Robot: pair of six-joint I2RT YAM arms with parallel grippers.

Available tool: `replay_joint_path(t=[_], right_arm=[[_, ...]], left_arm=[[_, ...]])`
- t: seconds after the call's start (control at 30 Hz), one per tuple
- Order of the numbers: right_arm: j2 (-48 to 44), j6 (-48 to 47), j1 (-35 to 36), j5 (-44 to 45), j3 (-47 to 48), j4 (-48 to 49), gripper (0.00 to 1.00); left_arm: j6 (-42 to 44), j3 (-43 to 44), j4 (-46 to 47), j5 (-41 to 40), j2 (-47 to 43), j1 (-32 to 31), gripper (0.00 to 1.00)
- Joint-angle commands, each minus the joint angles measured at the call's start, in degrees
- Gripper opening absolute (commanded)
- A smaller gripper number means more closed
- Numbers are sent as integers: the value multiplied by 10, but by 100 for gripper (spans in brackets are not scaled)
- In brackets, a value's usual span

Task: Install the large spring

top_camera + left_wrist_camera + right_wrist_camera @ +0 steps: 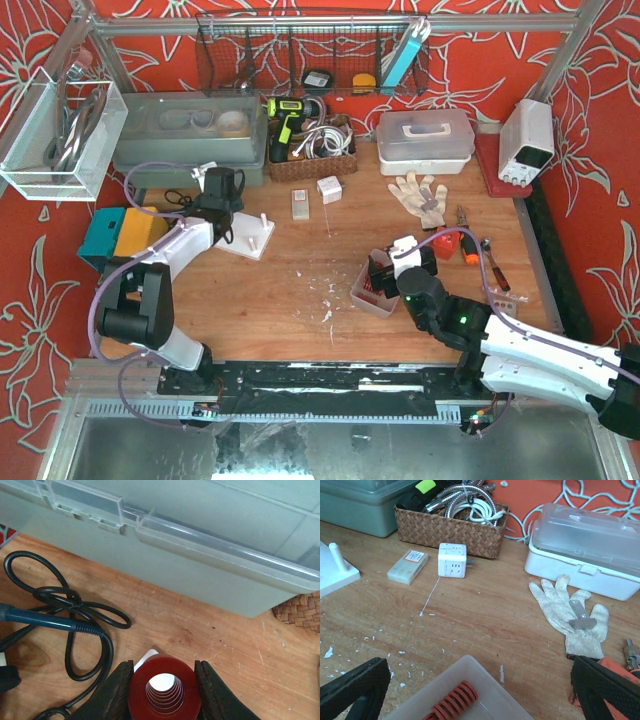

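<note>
Pinching large spring with left gripper over white peg base; holding right gripper spread, well apart from base. Keep coil upright, centre bore, lower slowly.

A grey bin blocks the way ahead of the left hand. A black cable crowds its left, and bare tabletop lies between.

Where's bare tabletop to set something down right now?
Bare wood between the peg base and the spring tray, and from the tray up to the socket cube. Crowded: glove and screwdrivers at right, basket and grey bin along the back.
</note>
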Motion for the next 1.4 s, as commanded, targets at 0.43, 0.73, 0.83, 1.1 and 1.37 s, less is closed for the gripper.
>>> replay_joint_path(t=[0.43,0.73,0.83,1.1,1.37], right_arm=[[2,4,-8,2,3,11,99],[1,2,-9,-2,3,11,99],[2,2,-10,-2,3,14,99],[15,2,-11,-7,5,15,99],[25,33,-17,1,9,8,99]], left_arm=[[0,23,31,32,43,30,0],[9,26,47,44,74,38,8],[9,32,46,53,87,39,11],[9,51,23,67,103,39,43],[-15,54,-10,76,66,40,70]])
